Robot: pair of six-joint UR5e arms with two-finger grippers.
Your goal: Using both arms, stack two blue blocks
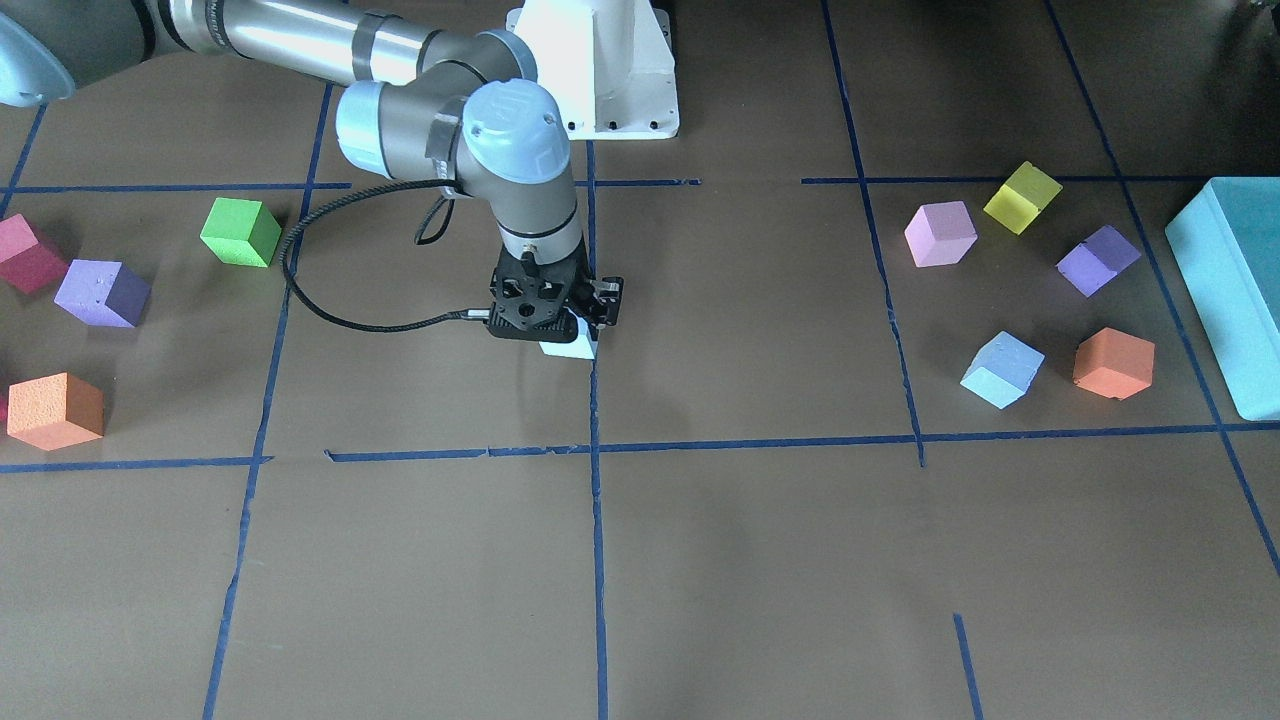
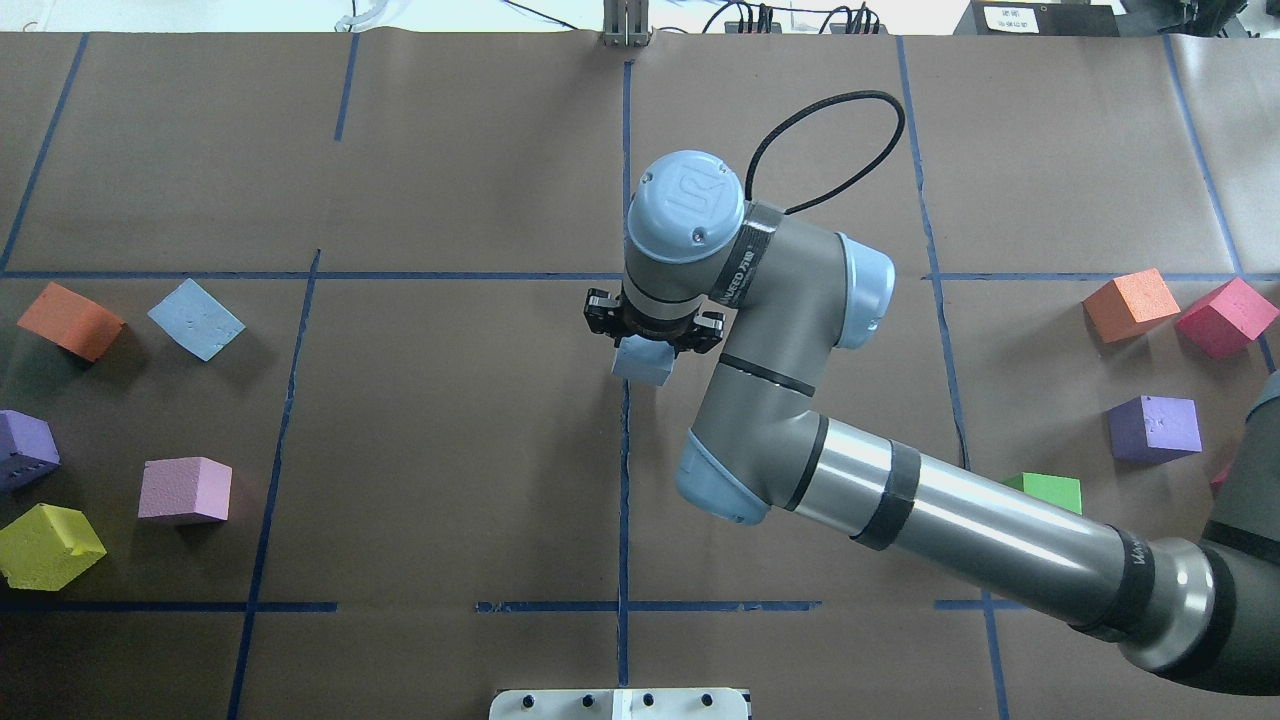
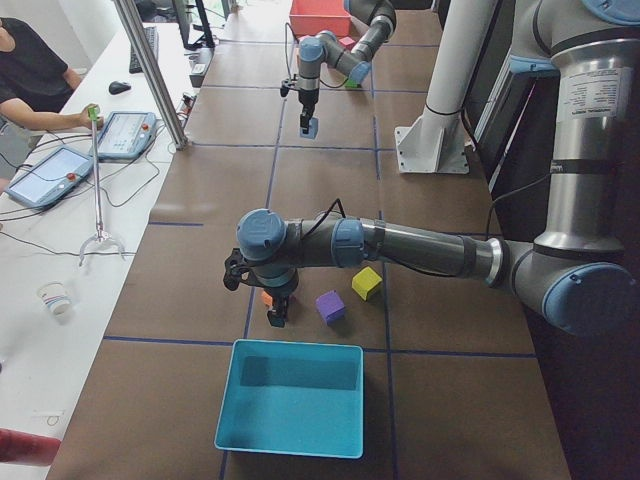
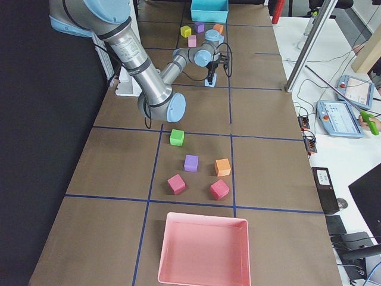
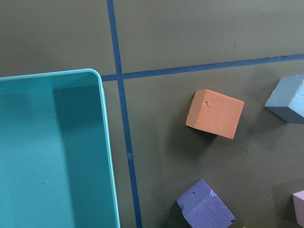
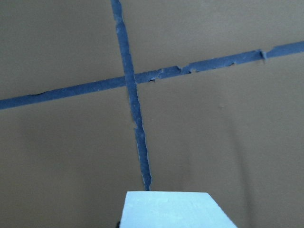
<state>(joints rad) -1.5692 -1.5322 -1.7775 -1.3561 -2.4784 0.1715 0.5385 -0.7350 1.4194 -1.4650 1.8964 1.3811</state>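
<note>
While the right pincer (image 1: 558,322) is clamping one blue block (image 1: 572,347) between its fingers over the table's (image 1: 760,560) centre, the other blue block (image 1: 1002,370) is lying well apart; the left pincer's opening cannot be told.

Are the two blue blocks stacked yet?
No: the loose blue block lies far from the held blue block in the right tool.

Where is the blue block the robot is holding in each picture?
Front-facing: held blue block at centre.
Overhead: centre.
Exterior left: top, far away.
Exterior right: upper middle.
Left wrist: not in it.
Right wrist: bottom edge.
Shared landmark: the centre tape line right beside it.
</note>
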